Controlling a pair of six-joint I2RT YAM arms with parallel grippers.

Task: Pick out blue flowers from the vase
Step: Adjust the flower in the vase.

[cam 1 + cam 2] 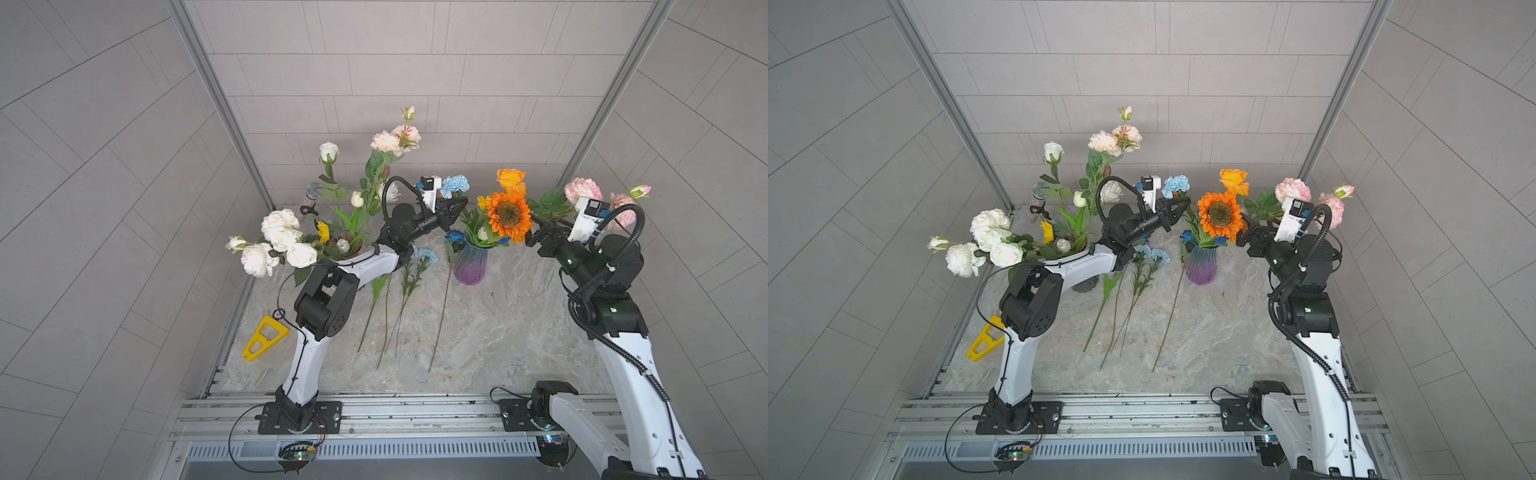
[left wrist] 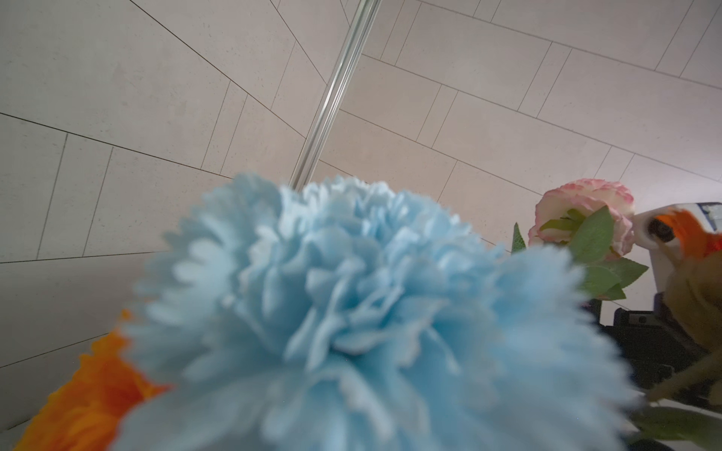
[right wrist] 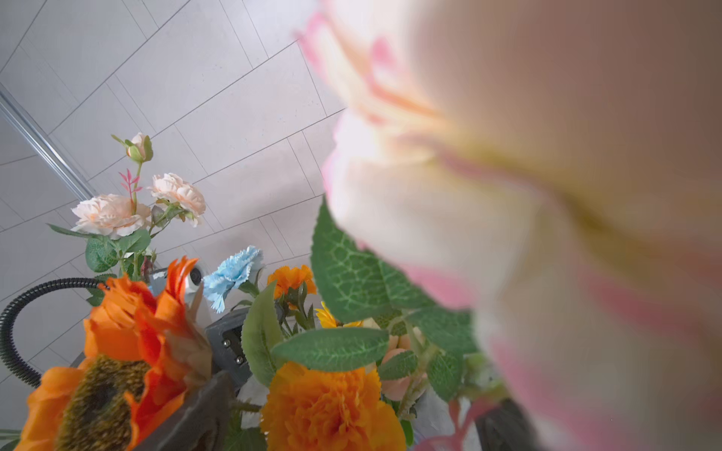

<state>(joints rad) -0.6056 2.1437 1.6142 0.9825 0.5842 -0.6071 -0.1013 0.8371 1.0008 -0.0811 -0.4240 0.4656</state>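
A pale blue carnation (image 1: 454, 185) stands at 11 o'clock of the vase (image 1: 469, 266), its frilly head just above the tips of the left gripper (image 1: 454, 211), whose jaws are pressed together on its stem; in the left wrist view that head fills most of the picture, blurred. A dark blue bud (image 1: 503, 240) sits low at the vase's 3 o'clock rim, under the sunflower (image 1: 509, 216). More blue flowers lie on the worktop (image 1: 498, 332) at 9 o'clock of the vase: a dark blue bloom (image 1: 454, 236) just beside the rim, and loose carnations (image 1: 424, 254) further out, partly under the left arm (image 1: 316, 299), all with green stems running toward 7 o'clock. The right gripper (image 1: 537, 233) is at 3 o'clock of the vase, just beside the sunflower, its jaws spread wide and gripping nothing; its wrist view shows the fingers (image 3: 203, 410) well apart, with an orange bloom (image 3: 332, 406) and leaves between them. An orange rose (image 1: 511, 178) tops the bunch at 12 o'clock; pink blooms (image 1: 583, 190) spread toward 2 o'clock. White roses (image 1: 282, 237) crowd a second pot at the worktop's 10 o'clock; a yellow tool (image 1: 266, 336) lies at its 8 o'clock edge.
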